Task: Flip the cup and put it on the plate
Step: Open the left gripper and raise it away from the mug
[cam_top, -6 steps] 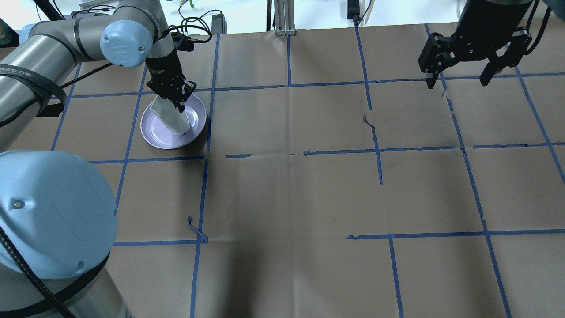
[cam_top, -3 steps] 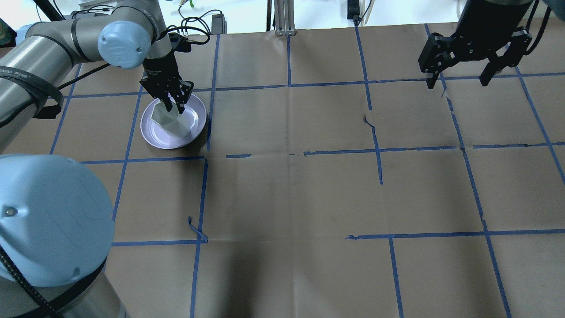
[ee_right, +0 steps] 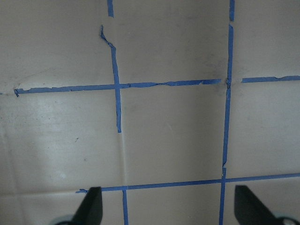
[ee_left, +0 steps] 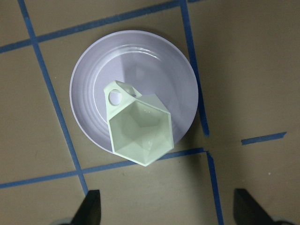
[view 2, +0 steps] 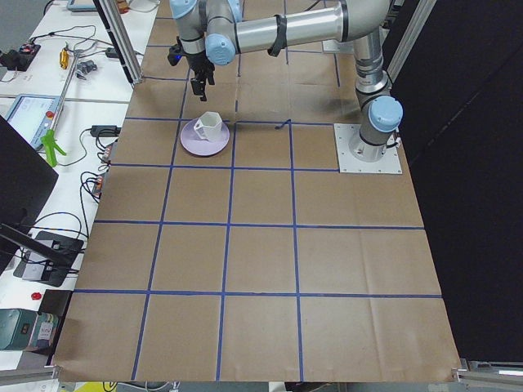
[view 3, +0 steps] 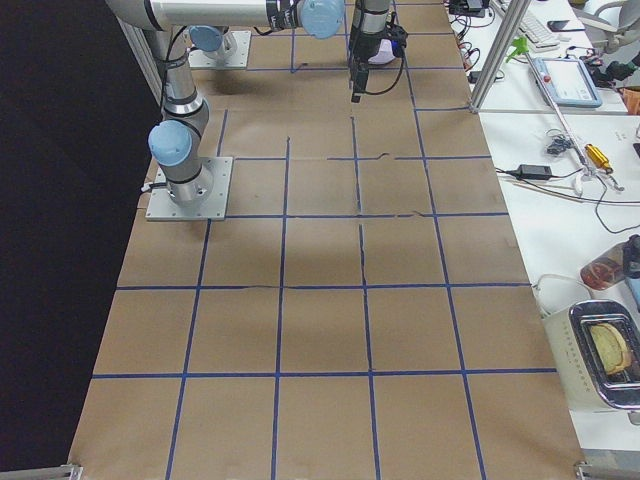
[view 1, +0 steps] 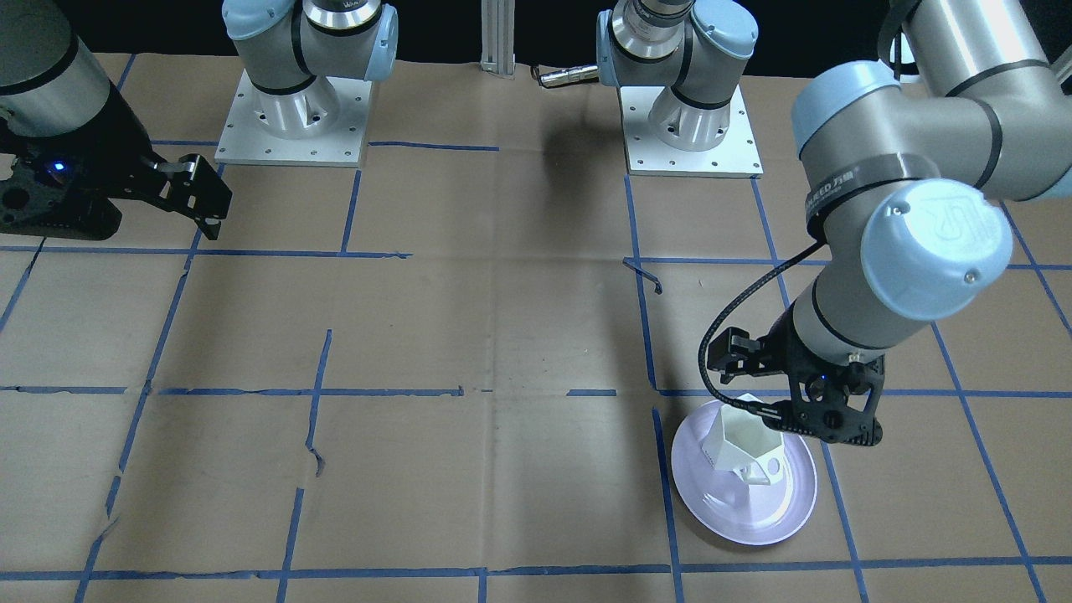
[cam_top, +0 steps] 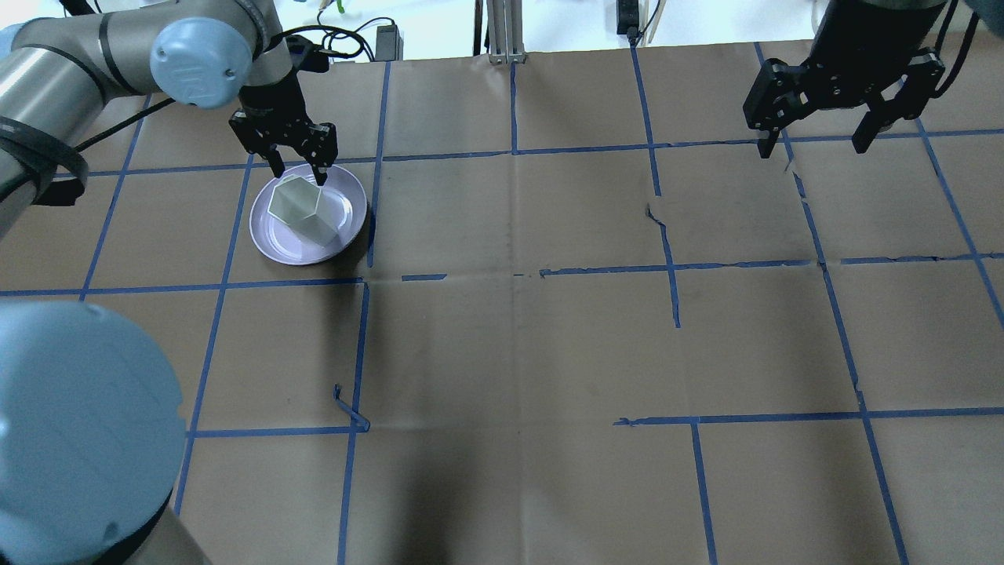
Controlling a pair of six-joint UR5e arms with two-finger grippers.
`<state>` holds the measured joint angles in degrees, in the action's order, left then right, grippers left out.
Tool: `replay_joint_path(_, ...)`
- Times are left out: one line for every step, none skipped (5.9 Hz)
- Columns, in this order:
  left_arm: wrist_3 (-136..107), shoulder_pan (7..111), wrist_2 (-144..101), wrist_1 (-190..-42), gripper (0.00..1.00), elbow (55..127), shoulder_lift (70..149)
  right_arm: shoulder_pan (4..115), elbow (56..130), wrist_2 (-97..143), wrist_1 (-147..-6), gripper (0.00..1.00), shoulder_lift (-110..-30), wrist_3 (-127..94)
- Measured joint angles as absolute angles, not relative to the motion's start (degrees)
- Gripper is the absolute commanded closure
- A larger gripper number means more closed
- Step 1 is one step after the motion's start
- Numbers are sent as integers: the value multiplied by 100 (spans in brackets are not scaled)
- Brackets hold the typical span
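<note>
The white faceted cup (cam_top: 302, 208) stands upright, mouth up, on the lavender plate (cam_top: 271, 237) at the table's far left. Nothing holds it. My left gripper (cam_top: 298, 171) is open and empty, hanging above the plate's far edge, clear of the cup. In the left wrist view the cup (ee_left: 140, 124) sits on the plate (ee_left: 159, 65) toward its near rim, handle pointing to the centre, between the spread fingertips (ee_left: 91, 206). The front view shows the cup (view 1: 745, 444) on the plate (view 1: 754, 519) too. My right gripper (cam_top: 813, 145) is open and empty, high over the far right.
Brown paper with a blue tape grid (cam_top: 514, 275) covers the table. Both arm bases (view 1: 691, 126) stand at the robot's edge. A metal post (cam_top: 506, 31) stands at the far edge. Side benches with cables and devices (view 3: 560, 170) lie off the table.
My left gripper has let go of the cup, opened, and drawn up and back. The cup, tilted in the grip before, now stands free and upright on the plate. The right arm has not moved.
</note>
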<state>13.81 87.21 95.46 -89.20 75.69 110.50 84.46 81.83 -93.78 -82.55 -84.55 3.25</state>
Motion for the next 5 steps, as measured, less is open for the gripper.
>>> replay_joint_path(974,8819,9534,-9242,1,7574,10610,8446,8183,-9378,-8259,0,-8455,325)
replay_joint_path(427,9045,9509,-9457,1,7573,10260,8446,8183,-9378,-8261,0,-8455,325)
replay_joint_path(-3,9330,9448,-9598,1,7582,10055,8446,8183,-9378,-8262,0,-8455,325)
replay_joint_path(-192,9507,9324,-9663,1,7610,9949,8446,8183,-9378,-8262,0,-8455,325)
replay_joint_path(-226,9556,9217,-9694,1,7686,9900,8446,8183,-9378,-8259,0,-8455,325)
